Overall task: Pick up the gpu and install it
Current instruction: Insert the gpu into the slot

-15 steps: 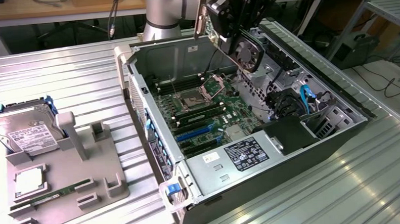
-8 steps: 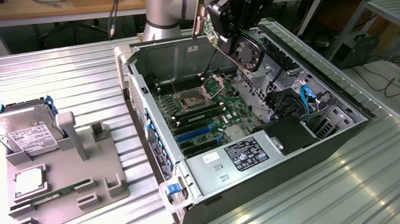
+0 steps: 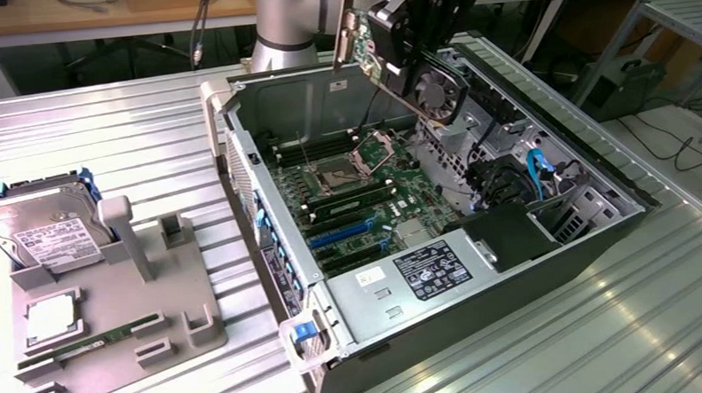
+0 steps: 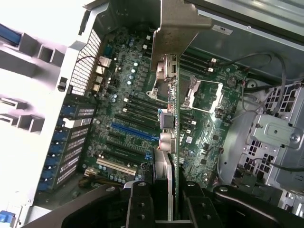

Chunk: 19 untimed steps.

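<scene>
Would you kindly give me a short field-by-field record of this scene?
claw: shut on the graphics card
graphics card: held tilted in the air above the open computer case, not in any slot
computer case: on its side on the metal table, motherboard exposed
long blue slot: empty
grey tray: at the exterior view's left, carrying a hard drive and a memory stick
</scene>
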Motion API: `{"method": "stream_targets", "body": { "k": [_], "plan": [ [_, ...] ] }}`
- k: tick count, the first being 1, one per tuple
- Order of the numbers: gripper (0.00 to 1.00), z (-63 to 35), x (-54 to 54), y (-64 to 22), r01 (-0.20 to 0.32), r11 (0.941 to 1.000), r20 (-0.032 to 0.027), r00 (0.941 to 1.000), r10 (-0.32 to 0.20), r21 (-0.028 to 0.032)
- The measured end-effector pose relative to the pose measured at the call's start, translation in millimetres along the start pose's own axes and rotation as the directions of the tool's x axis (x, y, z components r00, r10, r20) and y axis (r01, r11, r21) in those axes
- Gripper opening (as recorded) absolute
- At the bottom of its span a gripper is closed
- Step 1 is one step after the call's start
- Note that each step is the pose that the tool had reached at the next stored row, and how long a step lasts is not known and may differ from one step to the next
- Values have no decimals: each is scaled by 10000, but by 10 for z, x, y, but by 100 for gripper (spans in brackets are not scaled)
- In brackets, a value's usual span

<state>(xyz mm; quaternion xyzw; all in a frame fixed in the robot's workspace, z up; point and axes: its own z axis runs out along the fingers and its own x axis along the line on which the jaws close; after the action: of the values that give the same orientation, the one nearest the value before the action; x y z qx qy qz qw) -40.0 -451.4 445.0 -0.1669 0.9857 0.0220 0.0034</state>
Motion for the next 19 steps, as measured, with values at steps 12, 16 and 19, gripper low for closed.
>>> {"method": "stream_targets", "body": {
  "k": [12, 16, 19],
  "plan": [
    [28, 0, 0, 0, 1059, 9944, -44, 9944, -1059, -17],
    [28, 0, 0, 0, 1435, 9896, -59, 9896, -1435, -25],
    [28, 0, 0, 0, 1737, 9848, -71, 9848, -1737, -31]
  ]
}}
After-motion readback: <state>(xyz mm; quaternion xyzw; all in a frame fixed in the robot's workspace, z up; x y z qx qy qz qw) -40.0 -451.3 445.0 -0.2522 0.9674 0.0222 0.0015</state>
